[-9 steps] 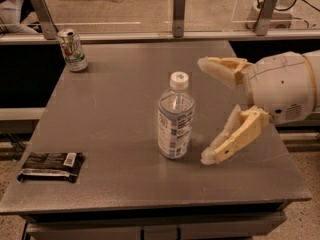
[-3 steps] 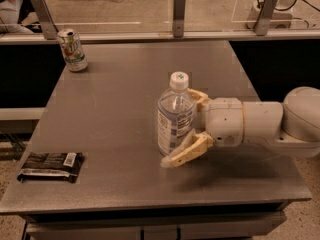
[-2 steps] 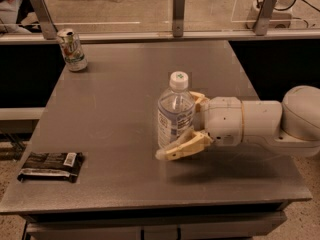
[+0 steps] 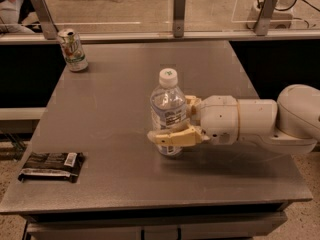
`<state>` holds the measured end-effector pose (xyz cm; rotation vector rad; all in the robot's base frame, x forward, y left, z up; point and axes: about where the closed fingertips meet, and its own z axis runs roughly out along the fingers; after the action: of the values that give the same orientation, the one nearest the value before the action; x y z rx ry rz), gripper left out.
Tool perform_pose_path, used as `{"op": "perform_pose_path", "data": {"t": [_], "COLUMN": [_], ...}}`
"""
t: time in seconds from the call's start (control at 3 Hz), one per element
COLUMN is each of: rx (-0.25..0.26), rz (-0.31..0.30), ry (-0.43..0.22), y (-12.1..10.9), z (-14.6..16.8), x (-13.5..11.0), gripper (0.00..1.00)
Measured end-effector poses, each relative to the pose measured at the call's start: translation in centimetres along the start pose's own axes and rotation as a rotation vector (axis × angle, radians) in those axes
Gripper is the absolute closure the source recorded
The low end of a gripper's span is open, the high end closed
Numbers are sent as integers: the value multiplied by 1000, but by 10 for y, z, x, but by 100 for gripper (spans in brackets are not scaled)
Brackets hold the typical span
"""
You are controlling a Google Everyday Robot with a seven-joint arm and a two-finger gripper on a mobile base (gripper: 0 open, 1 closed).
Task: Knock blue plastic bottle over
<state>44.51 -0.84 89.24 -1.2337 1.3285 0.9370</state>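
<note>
Bottle-tipping step: gripper (image 4: 170, 119) at table (image 4: 110, 109) centre, jaws parted astride upright blue plastic bottle (image 4: 167, 98), near finger touching its front; next: grip reqd, then tilt over.

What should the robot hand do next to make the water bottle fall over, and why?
Probably grip the bottle and tilt it over. The blue plastic bottle stands upright, and the gripper is at its lower half, reaching in from the right, so a grip and a tilt should tip it. The drink can stands far off.
</note>
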Motion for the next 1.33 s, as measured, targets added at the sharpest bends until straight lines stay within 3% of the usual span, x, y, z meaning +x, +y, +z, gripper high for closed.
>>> {"op": "perform_pose_path", "data": {"t": [0.33,0.67,1.0,1.33], "rx": [20,84,142,41], "rz": [-28,-136,-206,-167], "ry": [101,304,467,680], "y": [-20,-49,-67,-64], "z": [6,1,-13,6], "x": [-22,-69,-115,-115], "gripper": [87,100,100,100]}}
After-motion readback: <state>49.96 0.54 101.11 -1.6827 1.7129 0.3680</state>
